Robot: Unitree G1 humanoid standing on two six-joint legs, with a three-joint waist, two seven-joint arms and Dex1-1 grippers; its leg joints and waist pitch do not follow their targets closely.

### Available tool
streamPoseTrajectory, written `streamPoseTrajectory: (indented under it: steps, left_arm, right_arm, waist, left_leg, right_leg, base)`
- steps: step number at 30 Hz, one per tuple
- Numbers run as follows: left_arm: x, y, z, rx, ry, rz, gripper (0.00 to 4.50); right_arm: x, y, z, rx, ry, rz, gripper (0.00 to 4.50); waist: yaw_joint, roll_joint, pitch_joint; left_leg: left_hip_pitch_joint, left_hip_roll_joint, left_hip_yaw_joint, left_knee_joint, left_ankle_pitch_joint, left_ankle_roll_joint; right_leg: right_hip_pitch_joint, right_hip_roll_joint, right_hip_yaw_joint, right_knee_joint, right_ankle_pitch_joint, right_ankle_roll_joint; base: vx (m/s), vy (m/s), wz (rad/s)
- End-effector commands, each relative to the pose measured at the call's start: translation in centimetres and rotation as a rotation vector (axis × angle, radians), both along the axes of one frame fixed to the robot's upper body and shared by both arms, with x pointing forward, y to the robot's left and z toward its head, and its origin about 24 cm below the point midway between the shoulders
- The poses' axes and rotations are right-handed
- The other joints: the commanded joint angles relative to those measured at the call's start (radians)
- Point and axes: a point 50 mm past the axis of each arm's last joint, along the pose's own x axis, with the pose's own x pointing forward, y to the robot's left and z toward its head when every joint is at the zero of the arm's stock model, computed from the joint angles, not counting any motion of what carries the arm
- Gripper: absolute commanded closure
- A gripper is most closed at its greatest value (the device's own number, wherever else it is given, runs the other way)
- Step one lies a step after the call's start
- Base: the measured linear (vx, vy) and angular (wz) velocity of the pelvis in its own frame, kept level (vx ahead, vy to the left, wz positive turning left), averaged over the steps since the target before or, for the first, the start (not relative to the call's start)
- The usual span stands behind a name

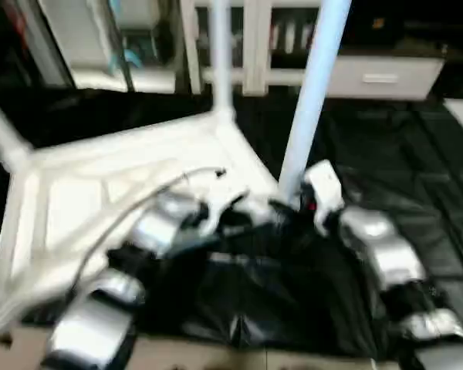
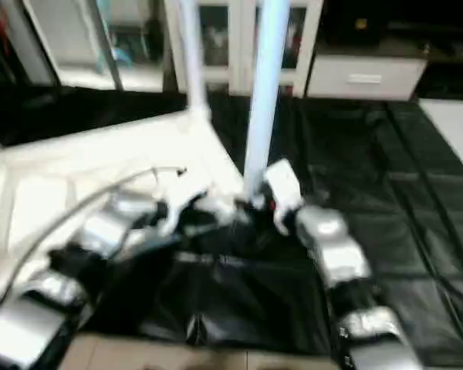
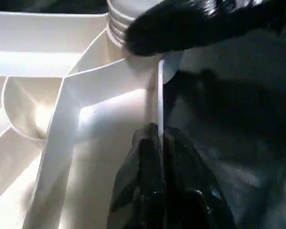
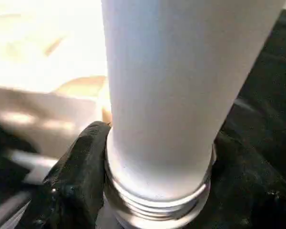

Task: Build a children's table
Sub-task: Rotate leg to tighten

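The white tabletop [image 1: 100, 193] lies upside down on a black mat, ribs up. One white leg [image 1: 221, 54] stands in the far corner socket and another leg [image 1: 0, 131] rises at the left corner. At the near right corner a third leg [image 1: 312, 92] stands upright, its threaded end [image 4: 157, 205] at the socket. My right gripper [image 1: 292, 208] is closed around this leg's base, a black finger [image 4: 81, 176] on each side. My left gripper [image 3: 158, 138] is shut on the tabletop's thin edge wall [image 3: 160, 95], close beside that corner.
The black mat [image 1: 401, 154] spreads to the right and front of the tabletop. White cabinets with a drawer [image 1: 378, 77] line the back. A grey cable [image 1: 139, 200] arcs over my left forearm. A strip of light floor [image 1: 216, 358] runs along the near edge.
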Motion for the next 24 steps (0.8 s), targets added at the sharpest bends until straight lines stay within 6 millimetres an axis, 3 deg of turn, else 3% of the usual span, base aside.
streamPoseTrajectory:
  steps: [1,2,7,11,12,13,14,15,16,18,19,21,22,23,24]
  left_arm:
    - [0.3,-0.9,0.0,-0.023,-0.006,0.042,4.50]
    - [1.1,-1.2,0.2,-0.002,-0.049,0.148,4.50]
    - [2.2,-1.4,0.4,0.040,-0.137,0.323,4.50]
    - [2.2,-1.8,0.3,0.050,-0.145,0.331,4.50]
    - [2.2,-1.8,0.2,0.051,-0.145,0.327,4.50]
    - [2.1,-1.8,0.1,0.053,-0.145,0.323,4.50]
    - [2.1,-1.8,0.0,0.057,-0.144,0.313,4.50]
    - [2.1,-1.8,0.0,0.059,-0.144,0.307,4.50]
    - [2.0,-1.7,-0.1,0.064,-0.139,0.290,4.50]
    - [2.0,-1.6,-0.2,0.066,-0.137,0.284,4.50]
    - [1.9,-1.5,-0.3,0.063,-0.132,0.267,4.50]
    - [1.7,-1.4,-0.4,0.059,-0.126,0.230,4.50]
    - [1.6,-1.3,-0.6,0.061,-0.114,0.211,4.50]
    - [1.4,-1.2,-0.7,0.060,-0.106,0.165,4.50]
    - [1.2,-1.1,-0.7,0.061,-0.101,0.135,4.50]
  right_arm:
    - [0.0,0.1,-1.6,-0.060,0.060,-0.106,1.77]
    - [0.3,1.0,-2.3,-0.116,0.064,-0.218,1.77]
    - [0.8,2.2,-2.4,-0.143,0.046,-0.418,1.78]
    - [1.1,2.8,-2.0,-0.154,0.012,-0.431,1.78]
    - [1.2,2.7,-1.9,-0.131,0.013,-0.433,1.78]
    - [1.3,2.8,-1.7,-0.067,0.016,-0.433,1.78]
    - [1.4,3.0,-1.4,-0.005,0.007,-0.410,1.78]
    - [1.4,3.1,-1.2,0.010,-0.003,-0.390,1.78]
    - [1.4,3.3,-0.6,0.040,-0.043,-0.335,1.78]
    - [1.4,3.4,-0.3,0.058,-0.061,-0.315,1.22]
    - [1.4,3.4,0.5,0.104,-0.091,-0.262,1.08]
    - [1.4,2.9,1.3,0.095,-0.145,-0.215,1.06]
    - [1.4,2.6,1.5,0.096,-0.147,-0.182,0.73]
    - [1.2,2.2,1.9,0.083,-0.152,-0.123,0.73]
    - [1.2,1.9,2.1,0.076,-0.152,-0.082,0.66]
  waist:
    - [0.000,-0.014,-0.059]
    - [-0.001,-0.016,-0.060]
    - [0.008,-0.018,-0.062]
    - [0.015,-0.017,-0.064]
    - [0.013,-0.022,-0.063]
    - [0.015,-0.019,-0.064]
    - [0.016,-0.014,-0.064]
    - [0.015,-0.017,-0.063]
    - [0.018,-0.010,-0.064]
    - [0.018,-0.015,-0.064]
    - [0.021,-0.009,-0.065]
    - [0.022,-0.009,-0.066]
    - [0.021,-0.011,-0.067]
    - [0.012,-0.007,-0.066]
    - [0.010,-0.005,-0.067]
  left_leg:
    - [0.015,0.040,-0.032,-0.087,-0.344,0.004]
    - [0.014,0.037,-0.029,-0.085,-0.337,0.005]
    - [0.020,0.039,-0.026,-0.087,-0.313,0.006]
    - [0.013,0.041,-0.026,-0.090,-0.294,0.016]
    - [0.012,0.041,-0.025,-0.090,-0.294,0.020]
    - [0.012,0.040,-0.024,-0.089,-0.294,0.024]
    - [0.012,0.041,-0.025,-0.089,-0.293,0.026]
    - [0.010,0.040,-0.024,-0.089,-0.296,0.031]
    - [0.011,0.041,-0.025,-0.089,-0.288,0.032]
    - [0.010,0.042,-0.024,-0.089,-0.281,0.035]
    - [0.011,0.043,-0.024,-0.089,-0.277,0.039]
    - [0.006,0.043,-0.025,-0.089,-0.277,0.048]
    - [0.004,0.043,-0.026,-0.089,-0.268,0.050]
    - [-0.001,0.042,-0.027,-0.090,-0.260,0.052]
    - [0.002,0.042,-0.026,-0.087,-0.265,0.058]
  right_leg:
    - [0.030,-0.053,0.028,-0.087,-0.455,-0.179]
    - [0.027,-0.053,0.030,-0.085,-0.443,-0.180]
    - [0.028,-0.053,0.033,-0.084,-0.396,-0.186]
    - [0.033,-0.055,0.034,-0.076,-0.337,-0.188]
    - [0.033,-0.053,0.034,-0.076,-0.331,-0.188]
    - [0.034,-0.055,0.035,-0.075,-0.322,-0.191]
    - [0.035,-0.057,0.035,-0.075,-0.319,-0.194]
    - [0.036,-0.056,0.034,-0.076,-0.319,-0.193]
    - [0.037,-0.057,0.035,-0.073,-0.310,-0.195]
    - [0.038,-0.057,0.035,-0.073,-0.295,-0.198]
    - [0.039,-0.056,0.035,-0.072,-0.282,-0.202]
    - [0.045,-0.055,0.034,-0.070,-0.251,-0.201]
    - [0.047,-0.056,0.033,-0.066,-0.240,-0.203]
    - [0.051,-0.055,0.032,-0.065,-0.225,-0.209]
    - [0.051,-0.055,0.031,-0.066,-0.228,-0.220]
  base:
    - [0.000,0.000,0.00]
    - [0.000,0.000,0.00]
    - [0.000,0.000,0.00]
    - [0.000,0.000,0.00]
    - [0.000,0.000,0.00]
    - [0.000,0.000,0.00]
    - [0.000,0.000,0.00]
    - [0.000,0.000,0.00]
    - [0.000,0.000,0.00]
    - [0.000,0.000,0.00]
    - [0.000,0.000,0.00]
    - [0.000,0.000,0.00]
    - [0.000,0.000,0.00]
    - [0.000,0.000,0.00]
    - [0.000,0.000,0.00]
